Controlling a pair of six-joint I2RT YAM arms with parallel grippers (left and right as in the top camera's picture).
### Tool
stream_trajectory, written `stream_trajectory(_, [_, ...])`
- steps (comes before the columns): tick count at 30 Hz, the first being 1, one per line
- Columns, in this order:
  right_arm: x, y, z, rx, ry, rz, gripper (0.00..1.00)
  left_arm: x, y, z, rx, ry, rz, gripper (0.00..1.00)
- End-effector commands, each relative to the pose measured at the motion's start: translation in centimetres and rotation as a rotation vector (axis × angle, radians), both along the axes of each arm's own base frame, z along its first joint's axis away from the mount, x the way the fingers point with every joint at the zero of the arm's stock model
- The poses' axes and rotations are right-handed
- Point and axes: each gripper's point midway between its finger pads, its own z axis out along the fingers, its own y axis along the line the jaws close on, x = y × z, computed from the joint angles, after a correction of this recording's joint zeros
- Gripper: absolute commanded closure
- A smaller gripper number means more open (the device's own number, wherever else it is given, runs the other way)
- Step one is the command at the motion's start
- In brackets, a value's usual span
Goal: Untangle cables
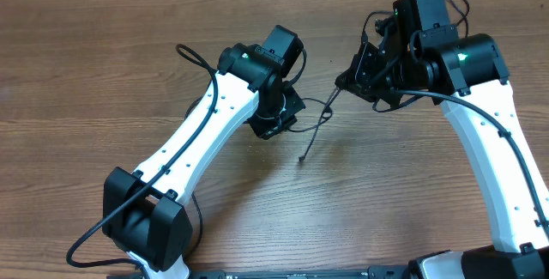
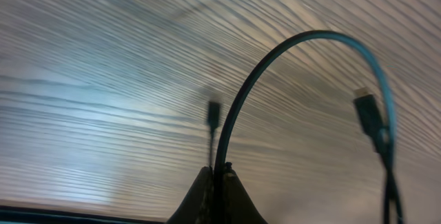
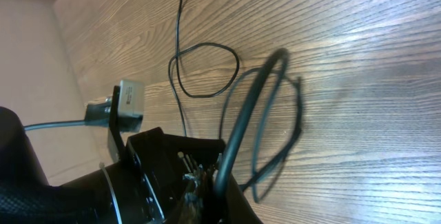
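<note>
The cables are thin black cords. One cable [image 1: 316, 133] runs across the wooden table from my right gripper [image 1: 354, 79] down to a plug end near the middle. My left gripper [image 1: 276, 118] hovers beside it. In the left wrist view, the left gripper [image 2: 219, 174] is shut on a cable [image 2: 275, 55] that arcs up and right to a plug [image 2: 368, 114]; a second small plug [image 2: 214, 112] shows just above the jaws. In the right wrist view, the right gripper [image 3: 224, 182] is shut on a cable [image 3: 256, 89] curving upward, while another cable [image 3: 207, 69] lies looped on the table.
The wooden table [image 1: 103, 73] fills every view. The two arms reach in from the near edge and their heads sit close together above the centre. In the right wrist view, a grey camera box [image 3: 127, 100] on a black arm body stands just left of the jaws.
</note>
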Motion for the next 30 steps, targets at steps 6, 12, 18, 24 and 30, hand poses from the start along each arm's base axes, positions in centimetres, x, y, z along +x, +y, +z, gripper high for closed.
stream_trajectory(6, [0.3,-1.8,-0.9,-0.119,-0.023,-0.031,0.96,1.0,5.1,1.1,0.234,-0.108,-0.014,0.96])
stream_trajectory(12, [0.5,-4.8,-2.0,-0.284,-0.020,-0.105,0.96,0.5,9.3,1.2,0.382,-0.069,0.020,0.96])
stream_trajectory(18, [1.0,-6.8,-2.2,-0.390,-0.043,-0.161,0.96,0.4,10.7,1.2,0.405,-0.046,-0.011,0.96])
stream_trajectory(24, [1.2,-7.5,-2.3,-0.427,-0.051,-0.182,0.96,0.5,11.7,1.3,0.441,-0.049,-0.004,0.96])
stream_trajectory(30, [1.2,-7.8,-2.3,-0.446,-0.050,-0.189,0.96,0.4,11.5,1.3,0.432,-0.044,-0.031,0.95])
